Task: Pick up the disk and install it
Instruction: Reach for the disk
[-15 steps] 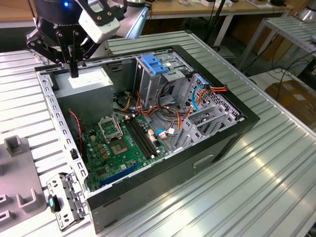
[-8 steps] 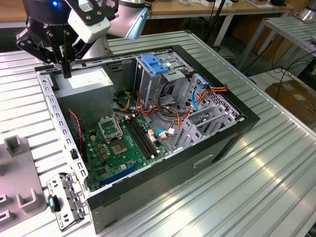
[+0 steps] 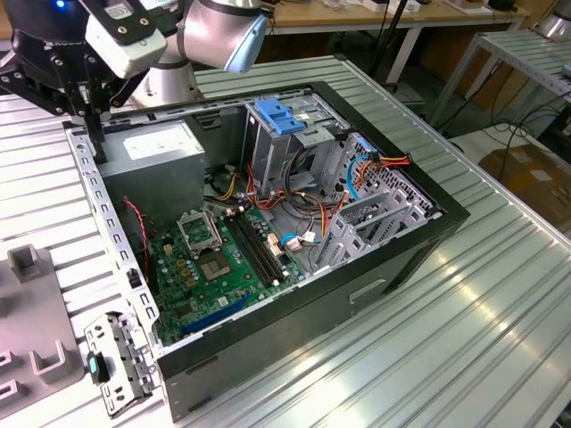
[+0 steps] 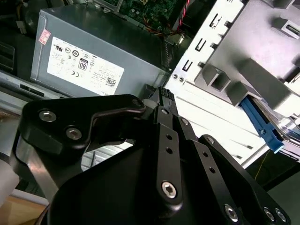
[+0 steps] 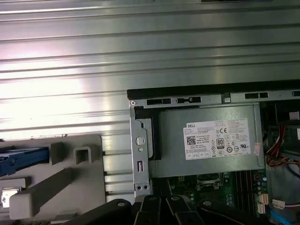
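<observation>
Currently the gripper (image 3: 94, 134) is closed and empty, hanging over the computer case (image 3: 357, 303) corner by the power supply (image 5: 206, 140). The disk (image 5: 23, 158) sits outside the case in a grey holder (image 5: 91, 185) on the tabletop (image 5: 140, 56), with just its blue-framed edge visible. It's likely stiff, dense, smooth and shock-sensitive; grab it across the blue side rails. Long axis seems parallel to the tabletop ribs; which end faces the case, can't tell.
</observation>
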Controlling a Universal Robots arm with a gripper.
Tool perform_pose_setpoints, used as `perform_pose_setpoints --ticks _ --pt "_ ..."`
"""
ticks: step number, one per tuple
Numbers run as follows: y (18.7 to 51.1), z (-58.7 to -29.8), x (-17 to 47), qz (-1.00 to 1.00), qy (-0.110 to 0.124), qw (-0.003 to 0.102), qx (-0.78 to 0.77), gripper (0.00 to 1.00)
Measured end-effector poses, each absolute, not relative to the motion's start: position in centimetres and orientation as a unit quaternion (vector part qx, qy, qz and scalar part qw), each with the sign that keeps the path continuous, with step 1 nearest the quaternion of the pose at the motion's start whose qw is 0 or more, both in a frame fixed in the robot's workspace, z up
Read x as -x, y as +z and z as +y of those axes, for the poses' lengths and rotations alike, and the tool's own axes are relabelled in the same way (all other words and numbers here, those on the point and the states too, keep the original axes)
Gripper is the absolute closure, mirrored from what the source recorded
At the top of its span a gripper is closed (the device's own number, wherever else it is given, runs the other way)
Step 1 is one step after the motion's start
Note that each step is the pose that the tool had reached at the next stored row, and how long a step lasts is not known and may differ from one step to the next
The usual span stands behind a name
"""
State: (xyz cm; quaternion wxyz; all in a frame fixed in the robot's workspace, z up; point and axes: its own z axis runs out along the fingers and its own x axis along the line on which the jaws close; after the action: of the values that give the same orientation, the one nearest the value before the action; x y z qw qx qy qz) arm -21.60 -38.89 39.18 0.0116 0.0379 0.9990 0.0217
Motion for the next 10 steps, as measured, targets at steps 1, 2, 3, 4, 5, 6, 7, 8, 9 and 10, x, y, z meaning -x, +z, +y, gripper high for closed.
perform_pose_setpoints --ticks 1,2,3,4,5,6,7,8,9,10 --pt "39.2 -38.9 21.8 0.999 0.022 0.012 -0.038 0.89" --pt "39.2 -38.8 22.1 0.999 0.022 0.012 -0.038 0.89" --pt "39.2 -38.8 22.3 0.999 0.022 0.012 -0.038 0.89" --pt "39.2 -38.8 22.5 0.999 0.022 0.012 -0.038 0.89" --pt "39.2 -38.8 22.7 0.999 0.022 0.012 -0.038 0.89" --pt "39.2 -38.7 23.0 0.999 0.022 0.012 -0.038 0.89" --pt "39.2 -38.7 23.2 0.999 0.022 0.012 -0.038 0.89" --pt "39.2 -38.7 23.7 0.999 0.022 0.012 -0.038 0.89" --pt "39.2 -38.6 24.0 0.999 0.022 0.012 -0.038 0.89" --pt "39.2 -38.6 24.3 0.999 0.022 0.012 -0.038 0.89"
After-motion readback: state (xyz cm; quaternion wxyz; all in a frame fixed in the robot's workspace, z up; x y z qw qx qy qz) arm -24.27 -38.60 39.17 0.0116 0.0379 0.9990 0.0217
